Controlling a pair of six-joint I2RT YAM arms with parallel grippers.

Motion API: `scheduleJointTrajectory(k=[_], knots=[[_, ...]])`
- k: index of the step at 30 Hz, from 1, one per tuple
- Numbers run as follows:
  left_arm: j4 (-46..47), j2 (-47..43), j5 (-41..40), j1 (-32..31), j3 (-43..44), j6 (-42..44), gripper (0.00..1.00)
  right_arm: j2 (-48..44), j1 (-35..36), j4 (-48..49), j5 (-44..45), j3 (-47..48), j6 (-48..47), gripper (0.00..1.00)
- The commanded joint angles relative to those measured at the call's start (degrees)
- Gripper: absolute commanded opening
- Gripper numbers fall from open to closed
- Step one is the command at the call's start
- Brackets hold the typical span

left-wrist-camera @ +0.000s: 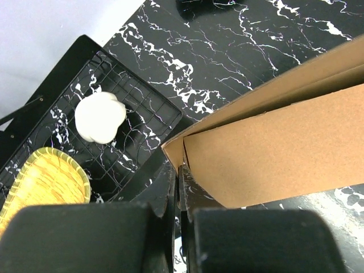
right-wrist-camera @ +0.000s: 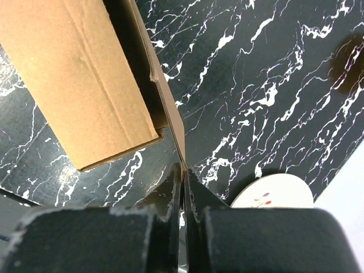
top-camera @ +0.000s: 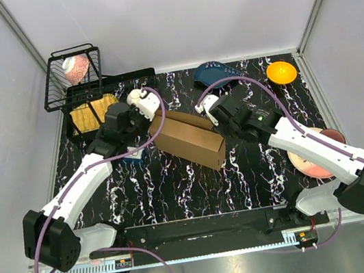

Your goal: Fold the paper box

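Seen from above, the paper box [top-camera: 188, 137] lies in the middle of the black marbled table [top-camera: 176, 186]. It is a long brown cardboard shape, partly formed. Its long axis runs on a diagonal, from the far left down towards the near right. My two arms meet it from opposite sides.

My left gripper [left-wrist-camera: 177, 182] sits at the far-left end of the box. Its fingers are drawn almost together, with only a thin slit between them. The corner of a cardboard wall comes down into that slit, so I judge it is pinched there. From this gripper the box stretches away to the right, and two layers of card show at the open end.

My right gripper [right-wrist-camera: 182, 185] is on the far long side of the box. Its fingers are closed tight on a thin panel, seen edge-on, that runs straight into the gap between them. The body of the box lies just beside that panel, to its left in the wrist view.

Both grippers touch the box, while its near-right end is free. I judge that the next fold turns the right-hand panel in towards the body, across the long axis, while the left end is braced.

A wire basket [top-camera: 72, 77] stands well apart at the far left.
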Motion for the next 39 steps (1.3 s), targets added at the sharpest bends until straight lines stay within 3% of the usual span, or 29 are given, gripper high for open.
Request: scheduleJointTrajectory(k=[1,14,24,39], knots=[[-3.12,-1.42,3.59,-6.84,-0.73,-7.04,0.0,1.51,0.2,12.18,-5.4,3.62,5.81,0.0],[-9.99,-2.64,-4.68,-13.96,0.15,-16.52,0.0,5.03,-4.81,9.71,-12.78,10.39,20.75,0.0],[-13.77,-3.52,-7.67,-18.53,0.06,-25.66,0.0,5.12,-9.55,11.21,-18.32,8.55,29.63,0.0],[-18.69,0.78,-7.67,-21.08,3.49,-40.0,0.0,3.89,-12.81,15.08,-17.01,2.84,39.13,0.0]])
